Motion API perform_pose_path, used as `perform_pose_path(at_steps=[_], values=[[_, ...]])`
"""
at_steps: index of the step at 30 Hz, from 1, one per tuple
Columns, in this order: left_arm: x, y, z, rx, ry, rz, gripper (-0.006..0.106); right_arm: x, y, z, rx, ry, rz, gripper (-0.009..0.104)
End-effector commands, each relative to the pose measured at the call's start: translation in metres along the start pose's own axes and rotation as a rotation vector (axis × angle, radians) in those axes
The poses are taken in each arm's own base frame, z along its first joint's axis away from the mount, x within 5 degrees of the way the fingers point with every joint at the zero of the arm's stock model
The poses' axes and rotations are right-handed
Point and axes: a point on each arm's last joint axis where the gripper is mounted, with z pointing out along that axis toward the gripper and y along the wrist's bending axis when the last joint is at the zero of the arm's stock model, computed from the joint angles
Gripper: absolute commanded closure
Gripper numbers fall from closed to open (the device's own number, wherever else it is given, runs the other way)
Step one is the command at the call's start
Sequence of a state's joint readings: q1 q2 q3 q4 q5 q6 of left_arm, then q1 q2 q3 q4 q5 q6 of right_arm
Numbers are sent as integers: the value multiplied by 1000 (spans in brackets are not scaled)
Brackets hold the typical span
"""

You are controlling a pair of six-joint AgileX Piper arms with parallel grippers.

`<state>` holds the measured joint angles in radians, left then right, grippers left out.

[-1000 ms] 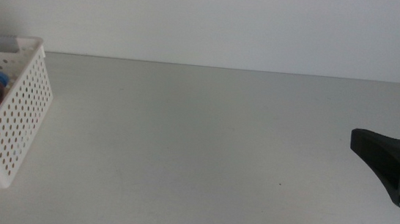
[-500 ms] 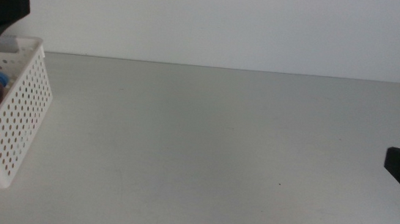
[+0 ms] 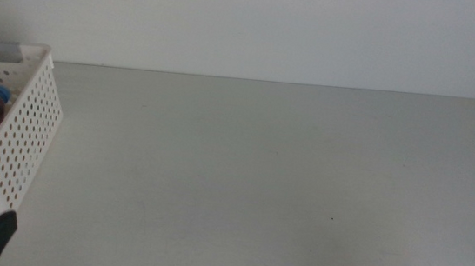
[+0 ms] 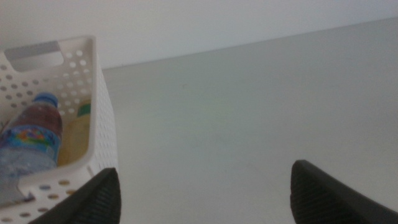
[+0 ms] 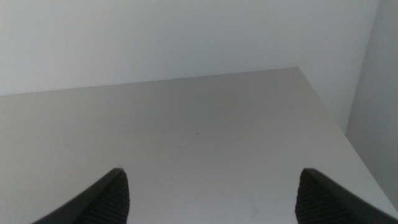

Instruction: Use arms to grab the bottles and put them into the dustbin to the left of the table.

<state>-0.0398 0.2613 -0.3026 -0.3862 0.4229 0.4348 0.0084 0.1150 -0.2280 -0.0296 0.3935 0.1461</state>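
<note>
At the table's point(image 3: 260, 170) left edge stands the dustbin point(image 3: 22, 143), holding a water bottle point(image 4: 28, 140) and a yellow bottle point(image 4: 74, 137). Left gripper point(image 4: 205, 186) near it spreads wide, empty; right gripper point(image 5: 211, 193) wide too.

The right gripper point(image 5: 211, 193) is held wide apart over the table point(image 5: 186, 124), nothing gripped between the jaws.

You have a plain pale grey counter point(image 3: 260, 170) running back to the white wall, and on it only the white perforated dustbin point(image 3: 30, 130), standing at its far left edge.
</note>
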Motion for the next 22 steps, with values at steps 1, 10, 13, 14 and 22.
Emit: perform_pose_path(at_steps=[1,10,13,14,22], values=[[9,1,-5,-31,-91,-18,7,2,-2,-3,39,-91,27,24],[83,-1,5,-64,-122,-40,7,63,-12,10,96,2,8,24],[80,-1,4,-62,-124,-31,7,65,-13,11,100,5,-4,24],[80,0,4,-71,-140,-30,7,65,-13,11,103,3,-13,24],[79,1,4,-78,-148,-25,7,65,-14,11,108,1,-29,24]])
